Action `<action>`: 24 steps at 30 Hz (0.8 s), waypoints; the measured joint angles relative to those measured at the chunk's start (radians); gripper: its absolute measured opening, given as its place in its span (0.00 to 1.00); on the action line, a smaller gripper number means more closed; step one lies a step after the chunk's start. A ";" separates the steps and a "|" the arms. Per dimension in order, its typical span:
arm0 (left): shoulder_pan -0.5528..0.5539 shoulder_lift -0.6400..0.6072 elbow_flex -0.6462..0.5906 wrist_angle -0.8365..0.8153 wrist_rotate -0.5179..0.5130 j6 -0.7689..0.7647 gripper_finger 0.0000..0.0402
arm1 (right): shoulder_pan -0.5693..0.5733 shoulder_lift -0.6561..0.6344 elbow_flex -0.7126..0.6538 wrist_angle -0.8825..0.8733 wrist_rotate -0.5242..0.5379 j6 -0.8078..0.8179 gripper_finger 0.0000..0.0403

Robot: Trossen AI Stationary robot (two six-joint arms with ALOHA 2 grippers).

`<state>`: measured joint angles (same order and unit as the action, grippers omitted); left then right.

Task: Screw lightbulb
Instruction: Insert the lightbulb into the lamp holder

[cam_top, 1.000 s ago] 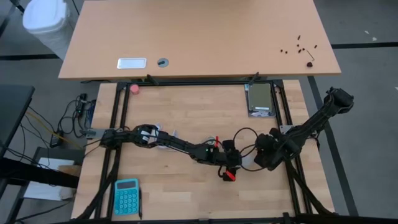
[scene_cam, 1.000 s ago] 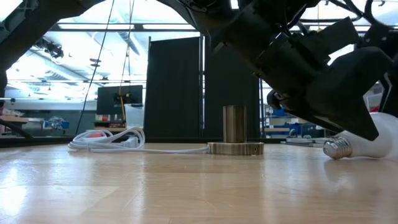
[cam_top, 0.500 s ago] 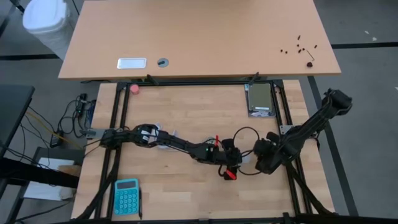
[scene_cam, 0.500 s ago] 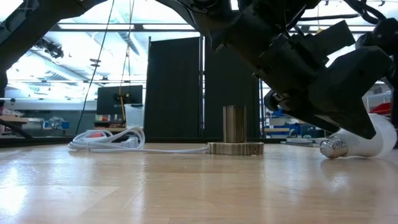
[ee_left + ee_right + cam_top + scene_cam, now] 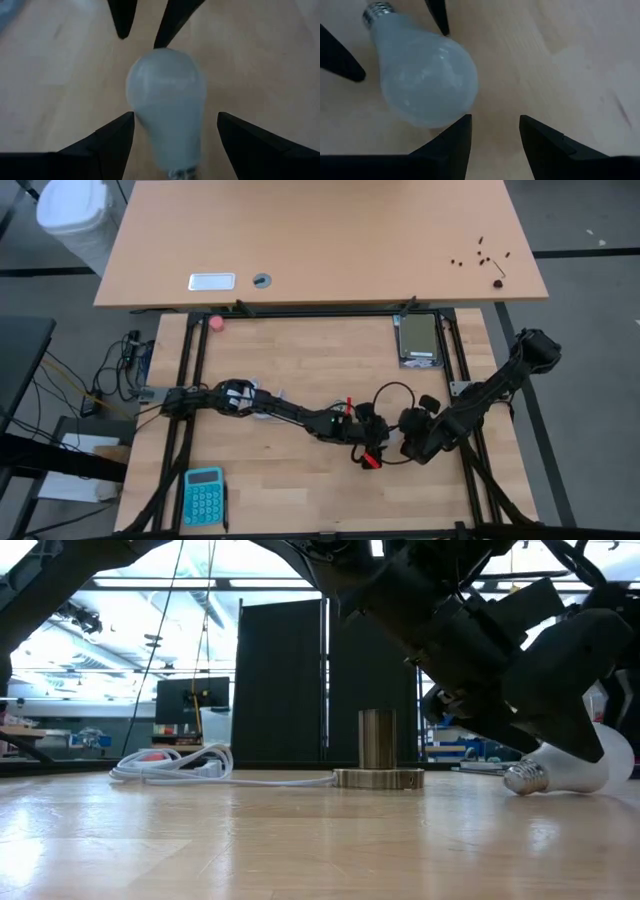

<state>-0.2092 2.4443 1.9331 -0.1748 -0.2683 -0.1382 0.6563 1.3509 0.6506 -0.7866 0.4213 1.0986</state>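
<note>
High view puts both dark arms meeting over the right-hand half of your light wooden counter (image 5: pixel 290 360), the left gripper (image 5: pixel 374 448) and the right gripper (image 5: pixel 408 442) facing each other just beside one another. Between them lies the small white frosted lightbulb (image 5: pixel 575 768), on its side on the counter, its silvery screw base pointing toward the round metallic socket disc with its upright sleeve (image 5: pixel 378 777), which stands apart from it with bare wood between. Your left gripper (image 5: pixel 175 116) stands wide, one finger on each side of the globe (image 5: pixel 165 100) with wood showing in the gaps, so it holds nothing. Your right gripper (image 5: pixel 495 118) is only narrowly parted and empty; the bulb (image 5: pixel 425 80) lies just ahead of its fingertips, off to one side. The coiled white cord (image 5: pixel 170 765) lies to the left of the socket. A teal calculator (image 5: pixel 204 495) sits near one counter corner, well clear of the arms.
</note>
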 joint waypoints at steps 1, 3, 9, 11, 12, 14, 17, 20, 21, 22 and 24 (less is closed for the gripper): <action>0.000 0.000 0.000 -0.005 0.006 -0.004 0.73 | -0.002 0.005 0.000 0.014 0.000 -0.007 0.44; 0.000 0.000 0.000 -0.028 0.013 -0.014 0.73 | -0.004 0.016 0.000 0.035 0.000 -0.019 0.44; 0.007 0.000 0.000 -0.108 0.030 -0.036 0.73 | -0.005 0.022 0.000 0.059 0.001 -0.022 0.44; 0.009 0.000 0.000 -0.108 0.030 -0.034 0.73 | -0.005 0.020 0.000 0.074 0.003 -0.027 0.44; 0.010 0.000 0.000 -0.107 0.030 -0.034 0.72 | -0.005 0.021 0.000 0.085 0.003 -0.030 0.44; 0.011 0.000 0.000 -0.106 0.029 -0.031 0.72 | -0.005 0.021 0.000 0.105 0.003 -0.034 0.44; 0.012 0.000 0.000 -0.108 0.030 -0.031 0.69 | -0.005 0.021 0.000 0.130 0.003 -0.048 0.44; 0.013 0.000 0.000 -0.112 0.039 -0.026 0.65 | -0.005 0.022 0.000 0.126 0.003 -0.048 0.44; 0.013 0.000 0.000 -0.115 0.039 -0.025 0.63 | -0.005 0.022 0.000 0.123 0.003 -0.050 0.44; 0.013 0.000 0.000 -0.117 0.039 -0.023 0.61 | -0.005 0.022 0.000 0.120 0.004 -0.051 0.44; 0.013 0.000 0.000 -0.123 0.039 -0.018 0.58 | -0.005 0.021 0.000 0.116 0.004 -0.055 0.44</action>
<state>-0.1959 2.4443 1.9331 -0.2978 -0.2291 -0.1565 0.6510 1.3724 0.6502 -0.6702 0.4252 1.0439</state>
